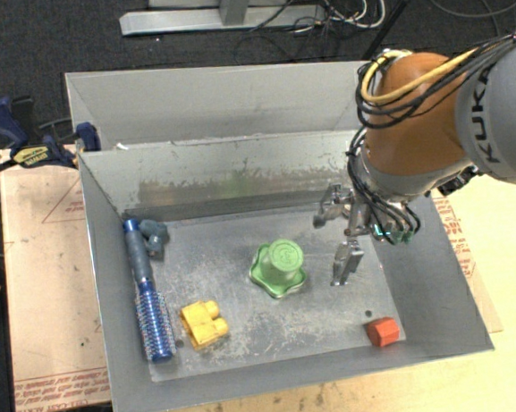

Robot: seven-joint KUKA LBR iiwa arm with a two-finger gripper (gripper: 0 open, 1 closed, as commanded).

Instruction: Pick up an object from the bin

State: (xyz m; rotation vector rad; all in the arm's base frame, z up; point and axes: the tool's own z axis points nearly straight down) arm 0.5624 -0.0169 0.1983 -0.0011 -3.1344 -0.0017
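Across the middle of the view lies the grey metal bin [237, 171], with high sloped walls and a scratched flat floor. From the right side the arm [429, 114] reaches over the bin's rim, and its wrist carries an orange cover with yellow cables. Below the wrist, the gripper [340, 238] is low over the right part of the floor. Its two fingers are spread apart and nothing is between them. The longest thing in the bin is a blue brush [147, 295], which lies along the left wall with its bristle end toward the near side. Just to the left of the gripper, near the centre of the floor, stands a green cup-like piece [279, 266] with a round top; it is the thing closest to the fingers, but they do not touch it. A yellow block [203, 324] lies just beside the brush's bristles. A small orange-red cube [383, 331] sits alone in the near right corner
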